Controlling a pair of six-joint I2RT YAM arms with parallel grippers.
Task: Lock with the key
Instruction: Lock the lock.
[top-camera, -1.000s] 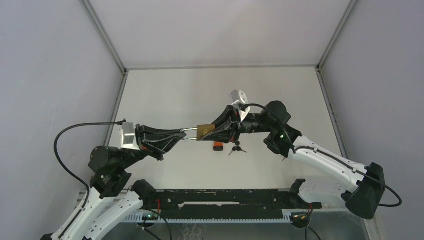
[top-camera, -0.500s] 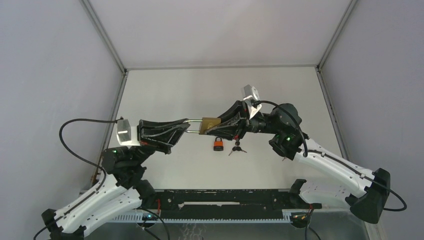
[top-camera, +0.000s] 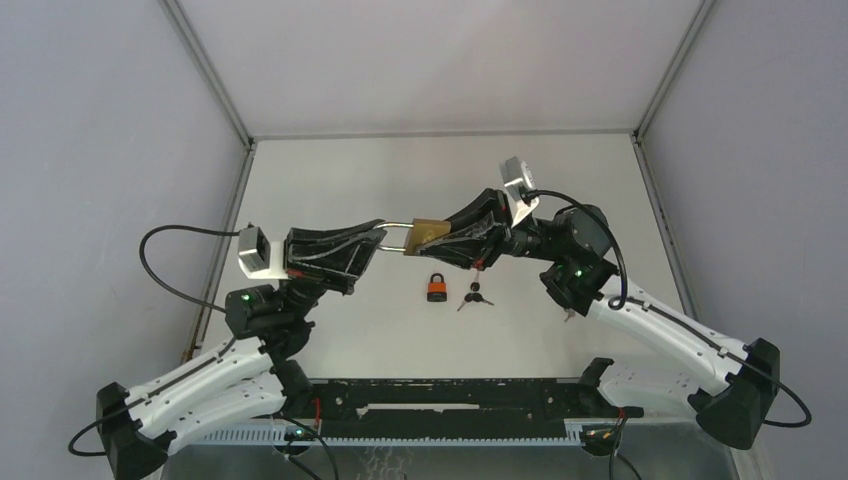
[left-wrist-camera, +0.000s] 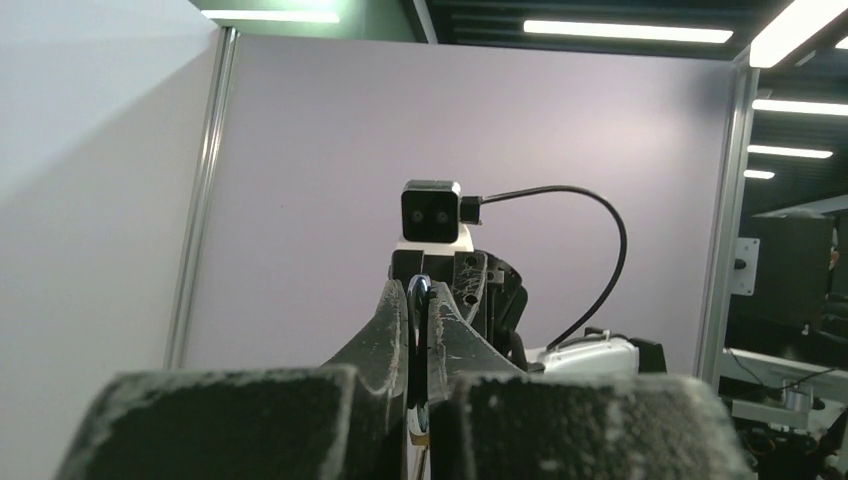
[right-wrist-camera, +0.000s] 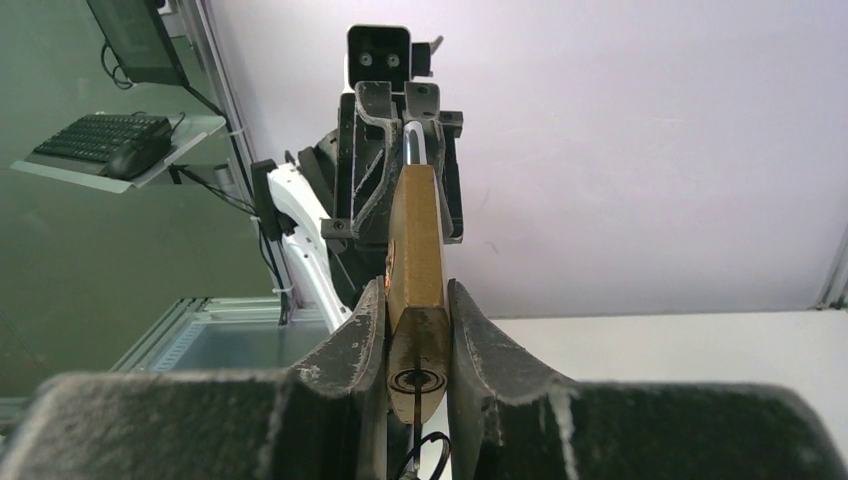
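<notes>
I am holding the gold lock (top-camera: 427, 231) up, my left tool (top-camera: 373, 240) pinching its loop (top-camera: 396, 227) and my right tool (right-wrist-camera: 418, 310) squeezing its body, and next I am probably needing the keys (top-camera: 475, 297) off the bench (top-camera: 340, 180).

The top camera looks down from above and behind the arm bases over the whole table (top-camera: 330, 190). The left wrist camera (right-wrist-camera: 379, 50) and right wrist camera (left-wrist-camera: 431, 211) look close and nearly level along their own jaws, facing each other. All three views share the brass padlock (top-camera: 427, 234).

Small orange padlock (top-camera: 436, 288) on white table (top-camera: 330, 190); keyboard (right-wrist-camera: 95, 137), mouse (right-wrist-camera: 128, 157) on side shelf (right-wrist-camera: 185, 130).
</notes>
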